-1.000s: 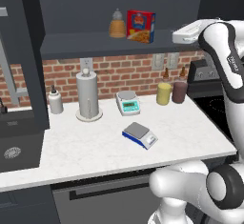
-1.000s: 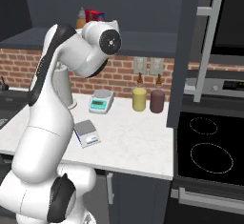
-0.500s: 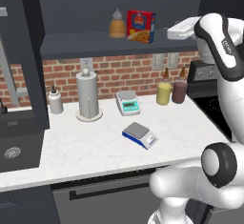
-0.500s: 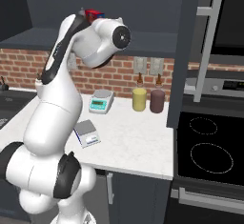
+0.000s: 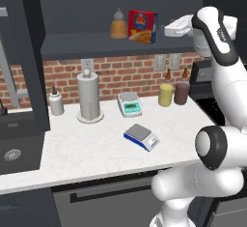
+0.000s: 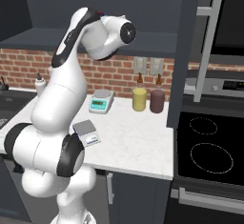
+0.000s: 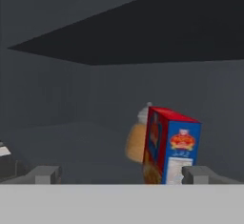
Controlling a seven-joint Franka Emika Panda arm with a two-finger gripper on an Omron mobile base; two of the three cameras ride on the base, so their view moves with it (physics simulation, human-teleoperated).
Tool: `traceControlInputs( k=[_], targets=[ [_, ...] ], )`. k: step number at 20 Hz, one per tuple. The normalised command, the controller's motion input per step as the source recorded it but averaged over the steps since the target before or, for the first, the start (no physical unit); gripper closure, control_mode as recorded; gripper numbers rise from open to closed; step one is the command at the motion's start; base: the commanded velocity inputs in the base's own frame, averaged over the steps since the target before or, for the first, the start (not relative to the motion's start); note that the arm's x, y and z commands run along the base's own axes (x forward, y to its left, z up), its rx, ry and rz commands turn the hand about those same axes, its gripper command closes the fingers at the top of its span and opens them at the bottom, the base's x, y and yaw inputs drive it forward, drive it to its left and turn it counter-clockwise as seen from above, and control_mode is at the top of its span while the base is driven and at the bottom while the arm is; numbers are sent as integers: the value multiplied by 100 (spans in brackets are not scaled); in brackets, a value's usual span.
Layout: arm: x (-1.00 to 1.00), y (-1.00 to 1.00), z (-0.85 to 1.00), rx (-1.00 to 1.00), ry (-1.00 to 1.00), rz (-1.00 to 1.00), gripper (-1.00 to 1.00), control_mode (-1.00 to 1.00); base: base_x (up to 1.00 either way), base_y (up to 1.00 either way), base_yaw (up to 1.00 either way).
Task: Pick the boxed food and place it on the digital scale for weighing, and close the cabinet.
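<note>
Hand view, boxed food (image 7: 171,147) ahead between wide-apart gripper (image 7: 121,174) fingertips, untouched

Red brick back wall (image 5: 120,74) behind white marble tabletop (image 5: 87,144), black glass cooktop (image 6: 209,151) at right.

Even, flat rendered light on the counter (image 5: 91,144); the cabinet (image 7: 57,123) interior sits dim and grey; soft blur throughout; no glare, only faint shadows.

Left base view: behind-left of the arm, looking forward and down over the desk (image 5: 87,148).
Right base view: behind-right, same desk.
Hand view: close, facing into the cabinet (image 7: 57,75).
</note>
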Motion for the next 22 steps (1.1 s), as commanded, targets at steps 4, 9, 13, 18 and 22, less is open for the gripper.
traceControlInputs(
  k=[4, 9, 13, 18, 22],
  targets=[
    [32, 0, 0, 0, 0, 4, -100, -100, 0, 0, 0],
    [17, 0, 0, 0, 0, 3, -100, -100, 0, 0, 0],
    [9, 0, 0, 0, 0, 3, -100, -100, 0, 0, 0],
    [2, 0, 0, 0, 0, 4, -100, -100, 0, 0, 0],
    [0, 0, 0, 0, 0, 4, -100, -100, 0, 0, 0]
  ],
)
